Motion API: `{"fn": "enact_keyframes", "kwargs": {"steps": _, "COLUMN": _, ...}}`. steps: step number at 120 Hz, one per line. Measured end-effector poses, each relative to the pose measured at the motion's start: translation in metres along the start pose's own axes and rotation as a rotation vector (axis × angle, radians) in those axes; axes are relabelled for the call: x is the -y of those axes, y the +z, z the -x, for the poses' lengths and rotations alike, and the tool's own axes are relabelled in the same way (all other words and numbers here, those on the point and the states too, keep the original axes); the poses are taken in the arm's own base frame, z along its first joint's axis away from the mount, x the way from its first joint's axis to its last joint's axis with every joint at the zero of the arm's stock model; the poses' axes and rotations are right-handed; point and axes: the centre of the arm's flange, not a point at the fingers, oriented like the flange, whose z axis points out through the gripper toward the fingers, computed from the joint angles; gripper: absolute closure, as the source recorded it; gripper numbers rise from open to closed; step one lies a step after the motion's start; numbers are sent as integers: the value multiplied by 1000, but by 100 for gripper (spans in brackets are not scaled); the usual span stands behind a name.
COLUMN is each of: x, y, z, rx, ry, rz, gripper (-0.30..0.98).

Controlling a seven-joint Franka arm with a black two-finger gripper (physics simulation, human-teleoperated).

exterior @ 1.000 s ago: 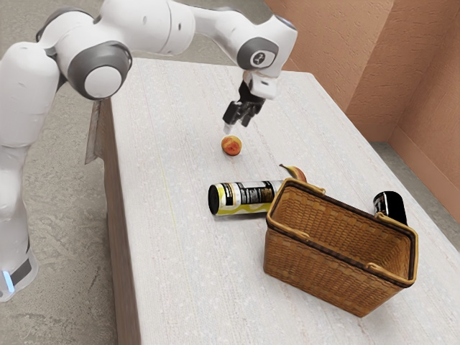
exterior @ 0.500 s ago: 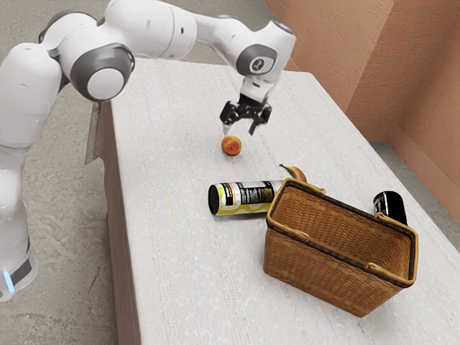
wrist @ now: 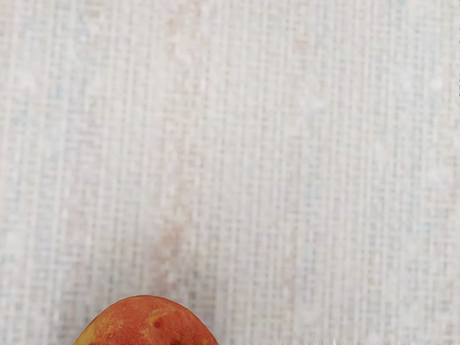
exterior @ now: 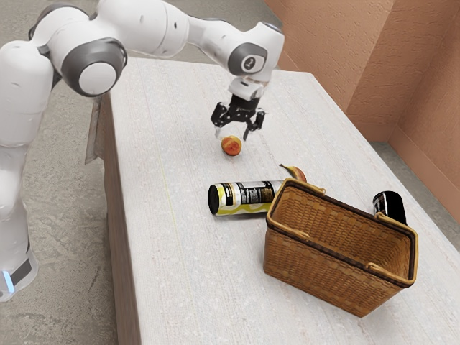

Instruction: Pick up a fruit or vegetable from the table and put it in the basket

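The wrist view's edge cuts off a round, red-orange fruit with yellow patches; no long axis or heading can be made out. It lies on the pale table beneath the black two-finger claw, spread wide. A brown wicker basket partly hides a yellow-and-red fruit.

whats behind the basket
Partly behind the basket are a printed canister, a red-and-yellow fruit and a dark can. The basket covers the canister's one end and the lower parts of the other two; what else it hides can't be seen.
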Motion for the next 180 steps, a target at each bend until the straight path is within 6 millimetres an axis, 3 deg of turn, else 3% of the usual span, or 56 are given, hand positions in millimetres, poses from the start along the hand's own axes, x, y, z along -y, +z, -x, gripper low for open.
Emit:
{"fn": "enact_keyframes", "kwargs": {"steps": 24, "x": 0, "y": 3, "z": 8, "rx": -6, "ry": 27, "rz": 1, "gripper": 0}}
{"fn": "enact_keyframes", "kwargs": {"steps": 33, "x": 5, "y": 14, "z": 11, "rx": -11, "ry": 33, "rz": 15, "gripper": 0}}
{"fn": "enact_keyframes", "kwargs": {"steps": 82, "x": 14, "y": 19, "z": 26, "rx": -10, "ry": 56, "rz": 9, "gripper": 0}}
{"fn": "enact_keyframes", "kwargs": {"steps": 180, "x": 21, "y": 33, "z": 25, "rx": -24, "ry": 88, "rz": 15, "gripper": 0}}
